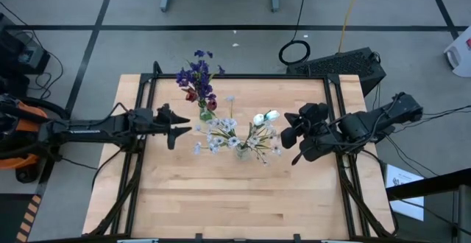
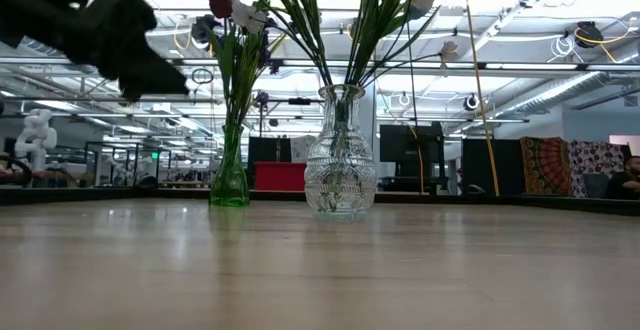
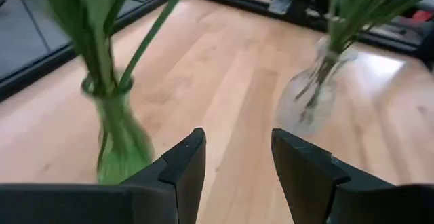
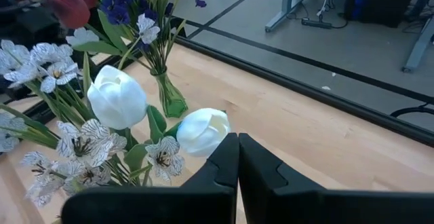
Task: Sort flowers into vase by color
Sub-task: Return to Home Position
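Two arms are hanging beside the flowers (image 1: 221,134): the left gripper (image 1: 180,132), at nine o'clock, is gaping empty; the right gripper (image 1: 287,138), at three o'clock, is pressing its fingers together on nothing.

I'm watching two vases standing mid-worktop (image 1: 221,199), each holding flowers (image 1: 197,74). The left vase (image 1: 207,114) is sitting farther back; the right vase (image 1: 241,152) is sitting just beside it, nearer the front. The left end effector (image 3: 237,149) is hanging left of both, and the right end effector (image 4: 237,142) is hanging to their right.
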You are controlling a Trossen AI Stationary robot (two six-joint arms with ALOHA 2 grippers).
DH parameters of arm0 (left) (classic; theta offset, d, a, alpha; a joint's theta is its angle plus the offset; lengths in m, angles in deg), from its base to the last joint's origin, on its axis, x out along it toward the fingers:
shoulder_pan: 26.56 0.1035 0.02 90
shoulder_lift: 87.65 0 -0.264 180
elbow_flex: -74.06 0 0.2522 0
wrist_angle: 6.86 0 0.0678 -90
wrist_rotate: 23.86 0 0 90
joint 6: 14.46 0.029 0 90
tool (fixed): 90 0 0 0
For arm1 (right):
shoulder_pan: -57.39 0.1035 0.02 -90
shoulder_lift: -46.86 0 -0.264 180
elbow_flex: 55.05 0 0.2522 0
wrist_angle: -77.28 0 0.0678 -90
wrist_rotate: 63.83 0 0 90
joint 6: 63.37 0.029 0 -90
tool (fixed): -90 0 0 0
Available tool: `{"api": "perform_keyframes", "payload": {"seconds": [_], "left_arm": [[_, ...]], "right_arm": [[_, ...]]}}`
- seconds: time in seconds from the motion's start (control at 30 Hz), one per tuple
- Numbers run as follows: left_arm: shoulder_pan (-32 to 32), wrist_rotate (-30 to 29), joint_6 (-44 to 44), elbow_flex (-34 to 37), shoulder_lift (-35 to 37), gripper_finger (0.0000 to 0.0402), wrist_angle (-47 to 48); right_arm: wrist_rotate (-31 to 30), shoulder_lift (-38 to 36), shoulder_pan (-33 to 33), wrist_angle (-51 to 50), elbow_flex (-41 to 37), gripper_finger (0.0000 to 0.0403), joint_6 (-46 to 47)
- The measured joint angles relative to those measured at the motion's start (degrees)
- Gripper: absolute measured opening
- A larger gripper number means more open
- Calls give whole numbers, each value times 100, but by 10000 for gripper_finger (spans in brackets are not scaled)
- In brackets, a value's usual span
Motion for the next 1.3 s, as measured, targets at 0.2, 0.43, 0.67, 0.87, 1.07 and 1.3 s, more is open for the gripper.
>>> {"api": "perform_keyframes", "payload": {"seconds": [0.2, 0.43, 0.67, 0.87, 1.07, 1.3], "left_arm": [[0, 662, -32, 907, 560, 172, -1045], [-82, 1122, -875, 1425, 1173, 172, -1917], [-272, 658, -794, 1426, 1516, 172, -1182], [-273, 411, -566, 1416, 2167, 172, -499], [-273, 338, -126, 1397, 2706, 172, -437], [-273, 112, 39, 1397, 2743, 172, -449]], "right_arm": [[4, 179, 0, 2, 0, 0, 23], [15, 213, 0, -3, 0, 0, 184], [20, 211, 0, -77, 0, 0, 210], [401, 133, -16, -481, 1, 0, 648], [654, -77, -37, -743, 2, 0, 645], [620, -563, -37, -602, 2, 0, -89]]}}
